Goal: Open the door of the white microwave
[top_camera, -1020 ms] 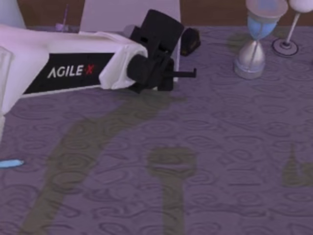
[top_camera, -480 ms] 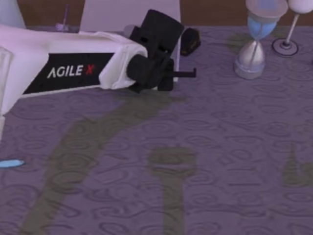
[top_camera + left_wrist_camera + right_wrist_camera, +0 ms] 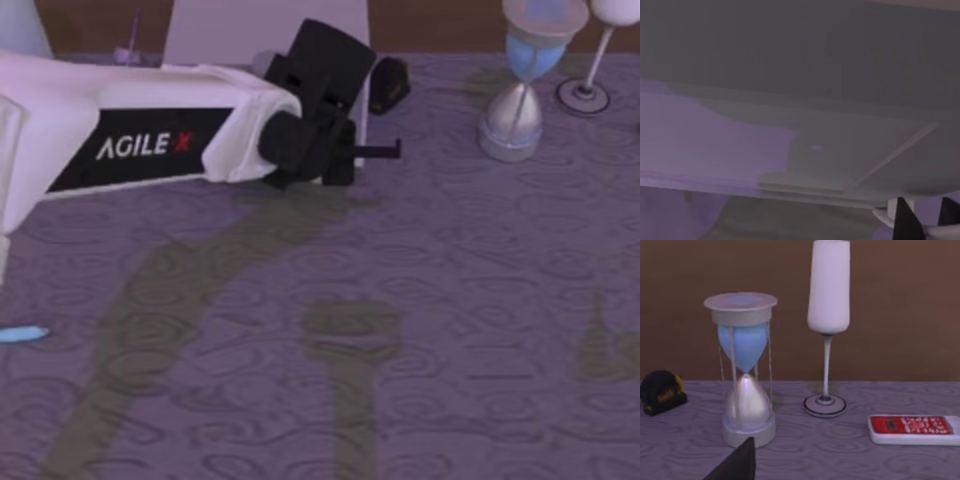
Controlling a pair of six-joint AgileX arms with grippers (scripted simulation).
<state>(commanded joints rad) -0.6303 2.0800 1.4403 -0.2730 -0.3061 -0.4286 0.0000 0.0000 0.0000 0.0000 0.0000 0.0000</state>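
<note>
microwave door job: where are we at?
Done: the left arm has reached the far left of the table, its left gripper at the white microwave. In hand: the left wrist view is filled by a pale panel, so contact and door angle can't be confirmed. Left: swinging the door open. The right arm is parked, facing the hourglass.

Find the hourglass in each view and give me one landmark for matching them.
Top view: hourglass at the far right edge, beside the wine glass.
Left wrist view: not in it.
Right wrist view: hourglass left of centre, upright.
Shared landmark: the black tape measure, on the hourglass's other side from the glass.
</note>
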